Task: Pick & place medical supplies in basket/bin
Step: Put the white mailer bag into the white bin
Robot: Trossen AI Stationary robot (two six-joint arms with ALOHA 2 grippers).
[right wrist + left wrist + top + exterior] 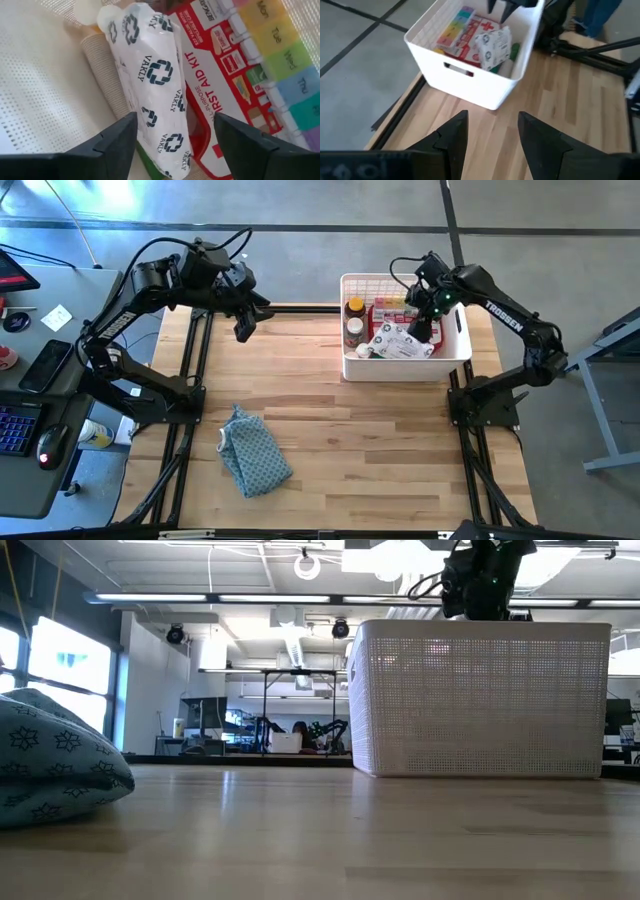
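My right gripper hangs inside the white bin, fingers spread wide with nothing between them, just above the white packet. That packet lies on the red first-aid kit, with the rainbow pill organizer beside it, a beige roll on the packet's other side and a bit of green tube showing. Two amber bottles stand at the bin's left end. My left gripper waits open and empty above the table's far left edge. A blue patterned cloth lies well apart on the table.
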